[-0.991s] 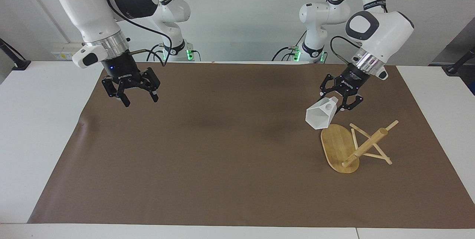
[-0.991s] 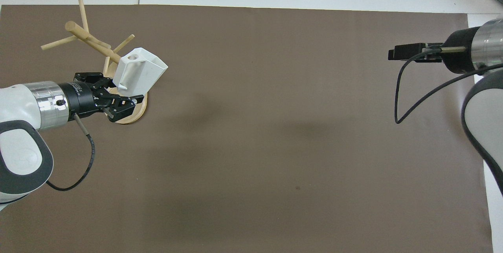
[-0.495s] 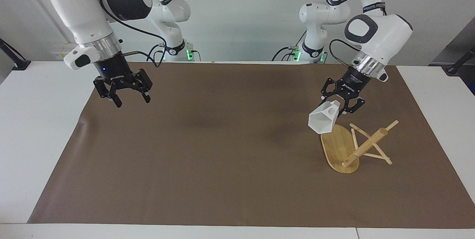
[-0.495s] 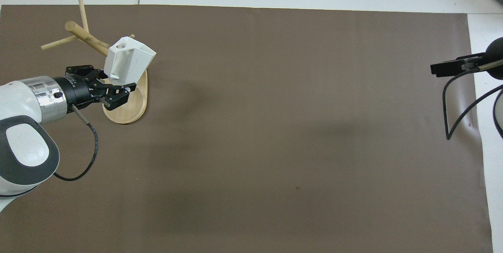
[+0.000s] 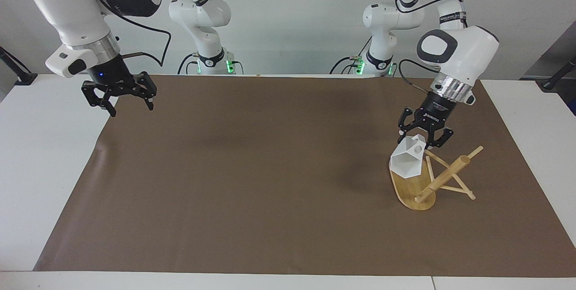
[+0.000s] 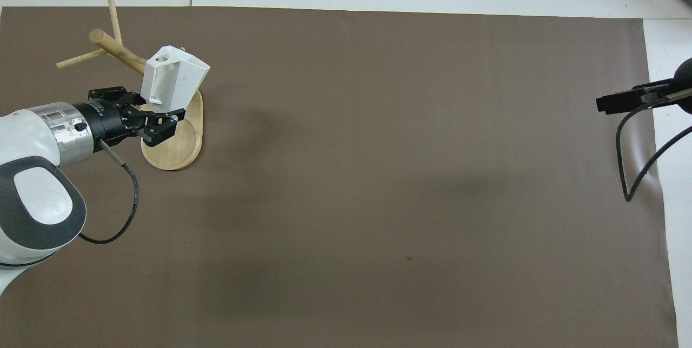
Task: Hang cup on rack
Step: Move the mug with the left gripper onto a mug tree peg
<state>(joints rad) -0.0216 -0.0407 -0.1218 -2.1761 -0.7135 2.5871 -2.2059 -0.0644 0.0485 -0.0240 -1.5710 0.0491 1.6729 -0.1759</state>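
The white faceted cup [image 5: 406,162] [image 6: 176,78] hangs tilted in the air over the bamboo rack's oval base [image 5: 407,187] [image 6: 174,149]. My left gripper [image 5: 421,142] [image 6: 155,112] is shut on its body, and its handle tab's round hole shows. The cup sits close beside the rack's post [image 5: 443,177] [image 6: 116,48] and thin pegs; whether it touches a peg I cannot tell. My right gripper [image 5: 129,105] [image 6: 619,101] is open and holds nothing, raised over the mat's edge at the right arm's end of the table.
A brown mat [image 5: 252,182] covers most of the white table [image 5: 40,155]. The rack stands on the mat at the left arm's end. A cable loops from each wrist.
The left gripper has carried the cup down and closer to the rack's post and pegs. The right arm has drawn back toward its own end of the table.
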